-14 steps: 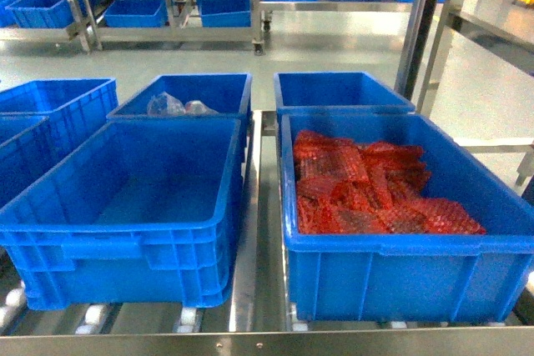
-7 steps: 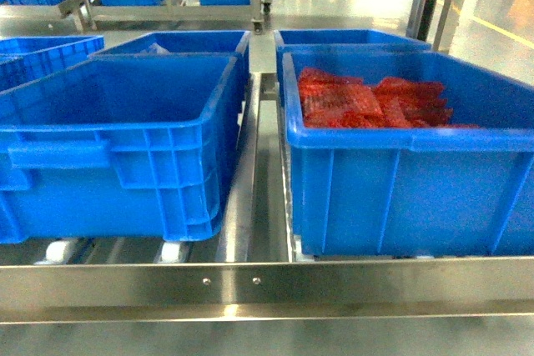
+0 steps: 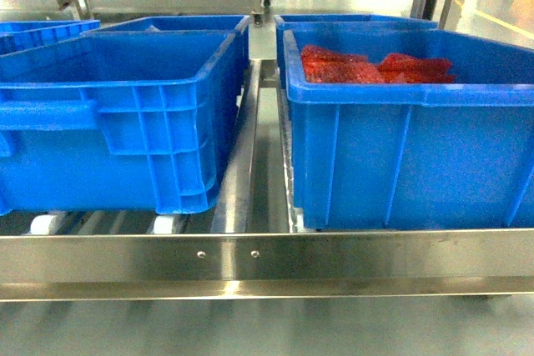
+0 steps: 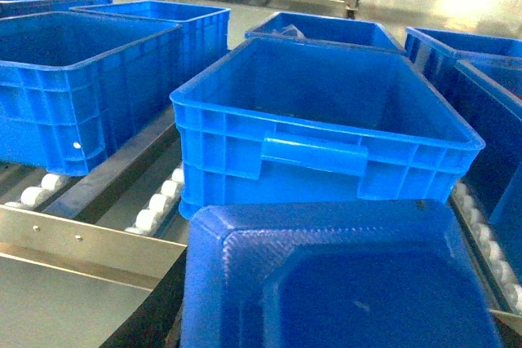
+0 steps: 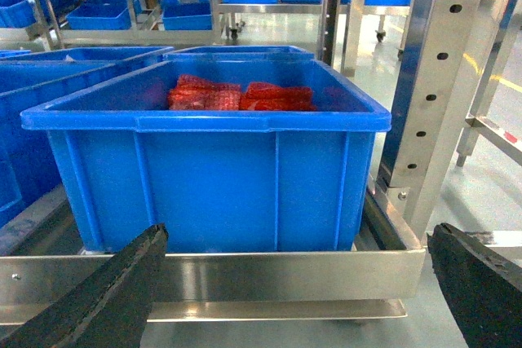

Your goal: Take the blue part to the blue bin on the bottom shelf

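Observation:
A blue part (image 4: pixel 342 283), a flat moulded piece with a raised textured rim, fills the bottom of the left wrist view where my left gripper's jaws sit, and it hides the fingers. It hangs just in front of the empty blue bin (image 4: pixel 326 120), which stands in the left lane (image 3: pixel 117 106) of the bottom shelf. The shelf's flat front rail (image 3: pixel 334 256) carries two screws. My right gripper (image 5: pixel 294 291) is open, its black fingers (image 5: pixel 98 299) spread wide before the rail and holding nothing. Neither gripper shows in the head view.
A blue bin of red mesh-wrapped parts (image 3: pixel 409 156) fills the right lane. More blue bins stand behind and to the left (image 4: pixel 73 95). White rollers (image 4: pixel 159 201) and the centre divider rail (image 3: pixel 242 164) run under the bins. A steel upright (image 5: pixel 440 79) stands at the right.
The head view has dropped lower and closer to the shelf: it looked down into the bins before and now meets their front walls and the front rail almost level.

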Robot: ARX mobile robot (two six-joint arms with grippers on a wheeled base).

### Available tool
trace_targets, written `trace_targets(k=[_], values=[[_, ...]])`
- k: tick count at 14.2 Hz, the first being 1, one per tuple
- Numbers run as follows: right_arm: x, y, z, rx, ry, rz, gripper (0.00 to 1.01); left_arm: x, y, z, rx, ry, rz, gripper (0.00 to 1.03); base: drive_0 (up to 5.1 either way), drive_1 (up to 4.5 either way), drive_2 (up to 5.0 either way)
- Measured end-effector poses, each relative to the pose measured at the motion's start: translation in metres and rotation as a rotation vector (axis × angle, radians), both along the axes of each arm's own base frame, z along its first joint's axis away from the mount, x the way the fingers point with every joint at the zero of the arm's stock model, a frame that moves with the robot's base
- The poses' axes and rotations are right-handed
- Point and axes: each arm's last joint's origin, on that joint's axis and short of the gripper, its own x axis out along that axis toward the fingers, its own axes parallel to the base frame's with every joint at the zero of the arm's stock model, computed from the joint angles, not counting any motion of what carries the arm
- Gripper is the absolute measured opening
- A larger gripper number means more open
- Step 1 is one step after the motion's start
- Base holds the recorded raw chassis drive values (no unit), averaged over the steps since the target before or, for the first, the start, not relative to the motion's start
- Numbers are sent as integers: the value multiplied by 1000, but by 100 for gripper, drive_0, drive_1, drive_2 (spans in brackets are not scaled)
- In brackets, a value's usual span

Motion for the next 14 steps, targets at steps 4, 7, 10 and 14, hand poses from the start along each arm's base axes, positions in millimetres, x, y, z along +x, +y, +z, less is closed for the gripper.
trace_targets(k=[4,7,10,14], values=[[0,0,0,0,0,0,98,0,0,0,0,0,0,44,0,0,0],[0,0,0,0,-2,0,98,0,0,0,-1,-2,0,44,2,274,-269],[0,0,0,0,-1,0,98,0,0,0,-1,-2,0,44,-1,405,-406],[0,0,0,0,-1,0,98,0,0,0,-1,-1,0,44,-7,393,-407]])
